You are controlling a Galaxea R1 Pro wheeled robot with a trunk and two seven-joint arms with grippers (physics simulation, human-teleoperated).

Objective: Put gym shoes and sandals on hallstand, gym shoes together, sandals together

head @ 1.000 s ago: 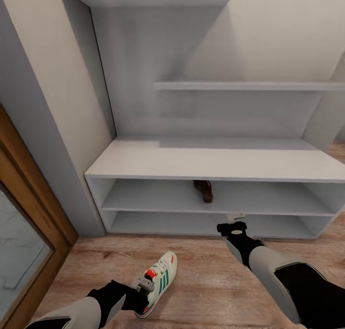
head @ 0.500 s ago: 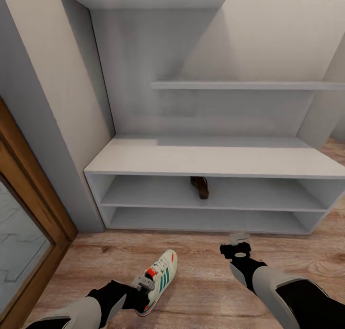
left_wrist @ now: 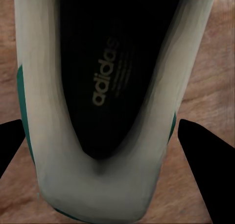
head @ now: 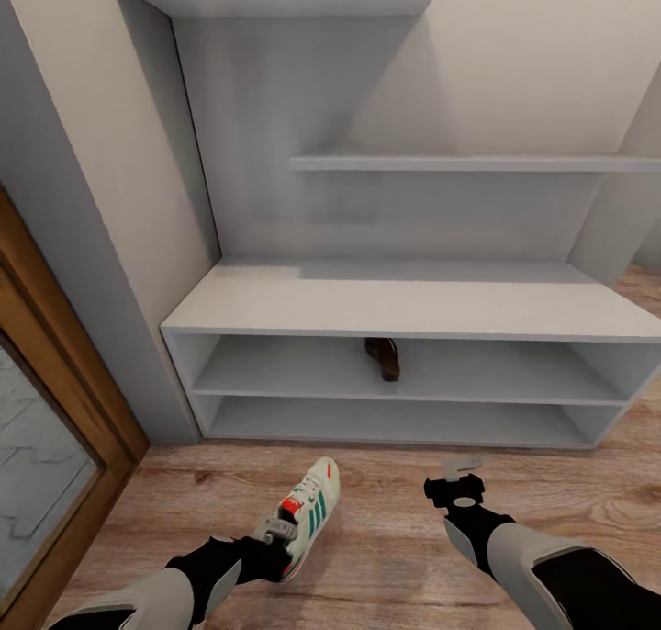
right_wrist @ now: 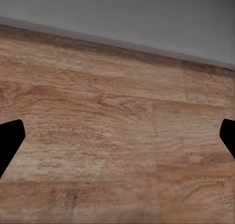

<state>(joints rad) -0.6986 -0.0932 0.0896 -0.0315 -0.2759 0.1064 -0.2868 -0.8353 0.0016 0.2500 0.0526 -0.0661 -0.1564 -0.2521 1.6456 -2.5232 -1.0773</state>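
Left gripper fingers straddle gym shoe, grip unconfirmed; right gripper fingers apart, empty; next: lift onto hallstand.

brown leather sandal: front hidden under my white-grey hallstand's bench top
white teal-striped gym shoe: heel end partly hidden by my left gripper

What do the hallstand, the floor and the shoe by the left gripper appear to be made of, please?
The hallstand looks like matte white-grey painted board: flat, uniform, no grain. The corridor floor looks like light brown wood planks, with visible grain and seams. The gym shoe seems to be white leather or synthetic with teal stripes; which one is unclear.
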